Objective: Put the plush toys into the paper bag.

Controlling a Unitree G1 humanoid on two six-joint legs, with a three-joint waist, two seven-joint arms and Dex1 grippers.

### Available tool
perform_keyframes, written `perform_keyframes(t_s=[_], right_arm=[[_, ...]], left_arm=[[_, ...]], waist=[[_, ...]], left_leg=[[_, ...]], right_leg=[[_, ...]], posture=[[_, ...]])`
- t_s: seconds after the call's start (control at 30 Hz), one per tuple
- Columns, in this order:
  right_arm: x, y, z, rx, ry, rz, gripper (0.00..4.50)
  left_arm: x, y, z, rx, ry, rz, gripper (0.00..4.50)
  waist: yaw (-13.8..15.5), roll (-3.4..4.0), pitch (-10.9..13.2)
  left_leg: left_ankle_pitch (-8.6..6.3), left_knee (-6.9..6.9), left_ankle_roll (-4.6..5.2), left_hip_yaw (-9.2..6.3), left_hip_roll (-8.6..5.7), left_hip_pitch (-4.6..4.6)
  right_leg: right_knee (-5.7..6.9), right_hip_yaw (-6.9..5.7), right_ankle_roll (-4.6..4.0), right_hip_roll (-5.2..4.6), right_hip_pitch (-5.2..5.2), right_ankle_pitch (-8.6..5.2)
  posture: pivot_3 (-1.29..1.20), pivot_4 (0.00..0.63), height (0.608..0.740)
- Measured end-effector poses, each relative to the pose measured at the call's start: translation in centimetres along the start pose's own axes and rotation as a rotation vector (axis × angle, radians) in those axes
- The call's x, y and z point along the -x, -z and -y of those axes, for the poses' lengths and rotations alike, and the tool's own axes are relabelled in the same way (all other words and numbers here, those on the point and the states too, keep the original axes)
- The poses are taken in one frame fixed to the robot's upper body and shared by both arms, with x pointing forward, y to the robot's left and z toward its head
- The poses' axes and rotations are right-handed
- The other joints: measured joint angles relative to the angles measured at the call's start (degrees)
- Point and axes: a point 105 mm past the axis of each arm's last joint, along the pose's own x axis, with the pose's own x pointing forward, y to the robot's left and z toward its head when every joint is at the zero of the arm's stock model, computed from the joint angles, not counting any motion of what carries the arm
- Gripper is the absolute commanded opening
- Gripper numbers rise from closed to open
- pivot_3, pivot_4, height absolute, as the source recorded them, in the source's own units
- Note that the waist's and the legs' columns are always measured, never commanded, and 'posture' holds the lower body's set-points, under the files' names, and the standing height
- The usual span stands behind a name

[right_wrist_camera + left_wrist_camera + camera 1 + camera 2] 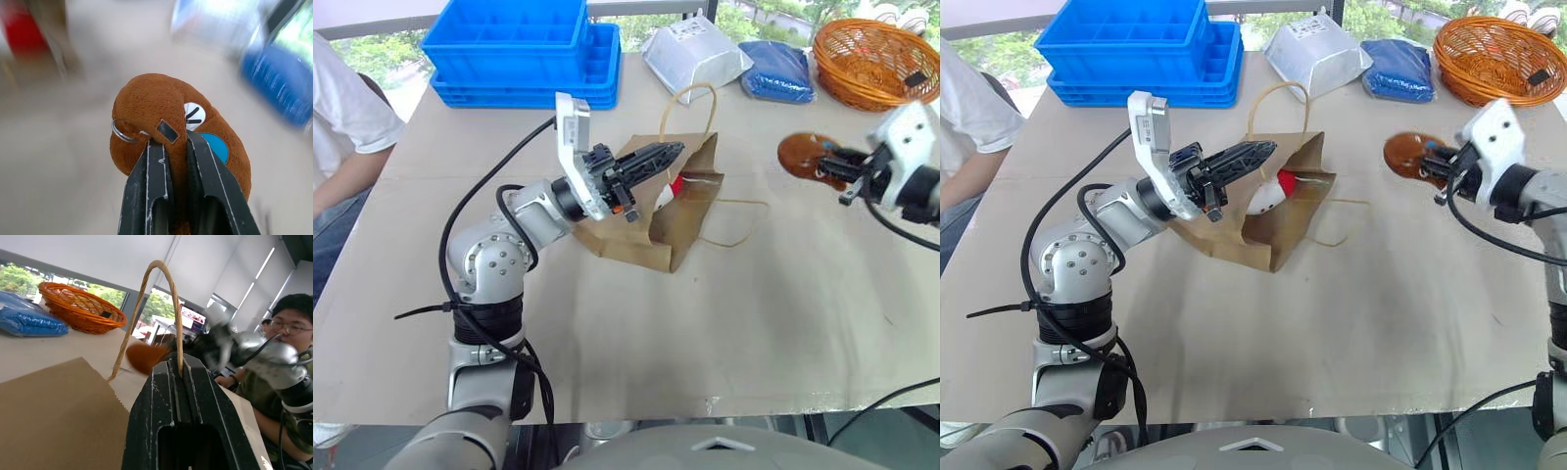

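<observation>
Inside the paper bag, apparently, the white toy.

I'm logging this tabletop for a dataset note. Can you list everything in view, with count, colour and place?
paper bag: one, brown, table centre, mouth held open.
white plush toy: one, white with red tip, inside the bag.
brown plush toy: one, brown with blue patch, off the table at right.
crates: stacked, blue, far left.
foil pouch: one, silver-white, far centre.
blue packet: one, far right-centre.
wicker basket: one, orange, far right.
person: white sleeve, left edge.
left gripper: shut on the bag's handle.
right gripper: shut on the brown plush toy.
</observation>
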Motion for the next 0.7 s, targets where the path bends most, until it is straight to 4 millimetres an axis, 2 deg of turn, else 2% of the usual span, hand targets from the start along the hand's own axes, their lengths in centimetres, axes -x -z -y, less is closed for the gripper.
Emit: perform_keyframes(t_s=[0.07, 0.1, 0.17, 0.2, 0.27, 0.33, 0.37, 0.5, 0.57, 0.6, 0.63, 0.7], right_arm=[[-0.3, -2.8, -2.3, 0.000, -0.084, 0.092, 0.07], [-1.0, -4.5, -4.4, 0.042, -0.158, 0.132, 0.07], [-1.9, -5.6, -7.4, 0.099, -0.261, 0.151, 0.07], [-2.3, -5.5, -8.6, 0.114, -0.304, 0.145, 0.07], [-3.5, -4.0, -11.2, 0.155, -0.390, 0.080, 0.07], [-4.7, -2.5, -12.3, 0.199, -0.422, 0.030, 0.07], [-4.8, -2.4, -12.3, 0.207, -0.425, 0.028, 0.07], [-8.3, -2.9, -13.6, 0.331, -0.473, 0.074, 0.07], [-9.8, -3.6, -15.0, 0.359, -0.541, 0.134, 0.07], [-10.4, -4.0, -16.0, 0.363, -0.586, 0.173, 0.72], [-10.6, -4.3, -16.6, 0.369, -0.611, 0.200, 0.93], [-10.7, -4.2, -17.1, 0.407, -0.650, 0.220, 1.93]], left_arm=[[0.0, 0.0, -0.2, 0.003, -0.001, -0.003, 0.00], [-0.1, 0.0, -0.2, 0.007, 0.007, -0.005, 0.00], [-0.4, -0.2, -0.1, 0.002, 0.022, -0.005, 0.00], [-0.5, -0.4, 0.0, -0.003, 0.028, -0.003, 0.00], [-0.7, -0.7, 0.1, -0.011, 0.037, 0.000, 0.00], [-0.8, -0.9, 0.0, -0.012, 0.040, 0.002, 0.00], [-0.8, -0.9, 0.0, -0.012, 0.041, 0.002, 0.00], [-0.8, -0.8, 0.2, -0.008, 0.058, -0.005, 0.00], [-0.7, -0.8, 0.2, -0.006, 0.061, -0.007, 0.00], [-0.8, -0.8, 0.2, -0.006, 0.066, -0.007, 0.00], [-0.8, -0.8, 0.2, -0.006, 0.068, -0.008, 0.00], [-0.8, -0.6, 0.3, -0.003, 0.069, -0.012, 0.00]], waist=[[-0.2, 0.01, 0.0], [-0.5, 0.01, 0.0], [-0.6, -0.01, 0.0], [-0.6, -0.01, 0.0], [-0.4, -0.01, 0.0], [-0.3, -0.01, 0.0], [-0.3, -0.01, 0.0], [-1.1, -0.01, 0.0], [-1.2, -0.01, 0.0], [-1.2, -0.01, 0.0], [-1.2, -0.01, 0.0], [-0.8, -0.01, 0.0]], left_leg=[[0.00, 0.00, 0.00, 0.00, 0.06, 0.01], [0.00, 0.00, 0.00, -0.02, 0.08, 0.02], [0.00, 0.00, 0.00, -0.04, 0.08, 0.01], [0.00, 0.01, 0.00, -0.05, 0.07, 0.00], [0.00, 0.01, 0.00, -0.05, -0.02, -0.04], [0.00, 0.03, 0.00, -0.02, -0.10, -0.07], [0.00, 0.03, 0.00, -0.02, -0.10, -0.07], [0.01, 0.02, -0.02, -0.01, -0.04, 0.01], [0.02, 0.00, -0.03, -0.02, 0.00, 0.03], [0.02, -0.01, -0.04, -0.07, 0.05, 0.02], [0.02, -0.02, -0.05, -0.11, 0.08, 0.00], [0.02, -0.01, -0.05, -0.23, 0.02, -0.08]], right_leg=[[0.03, 0.01, -0.01, 0.07, -0.01, 0.00], [0.02, 0.00, -0.01, 0.12, -0.01, 0.00], [0.02, -0.03, -0.01, 0.12, 0.00, 0.00], [0.01, -0.03, -0.01, 0.11, 0.00, 0.00], [-0.01, -0.03, -0.01, 0.04, 0.00, -0.01], [-0.05, 0.00, -0.01, -0.03, -0.02, 0.00], [-0.05, 0.00, -0.01, -0.03, -0.02, 0.00], [-0.01, -0.02, -0.01, 0.06, -0.03, 0.00], [0.02, -0.02, -0.02, 0.15, -0.04, 0.00], [0.03, -0.05, -0.02, 0.17, -0.06, 0.00], [0.03, -0.07, -0.02, 0.16, -0.08, 0.00], [0.02, -0.13, -0.02, 0.07, -0.09, 0.00]], posture=[[0.00, 0.150, 0.740], [0.00, 0.150, 0.740], [0.00, 0.150, 0.740], [0.00, 0.150, 0.740], [0.00, 0.150, 0.740], [0.00, 0.150, 0.740], [0.00, 0.150, 0.740], [0.00, 0.150, 0.740], [0.00, 0.150, 0.740], [0.00, 0.150, 0.740], [0.00, 0.150, 0.740], [0.00, 0.150, 0.740]])
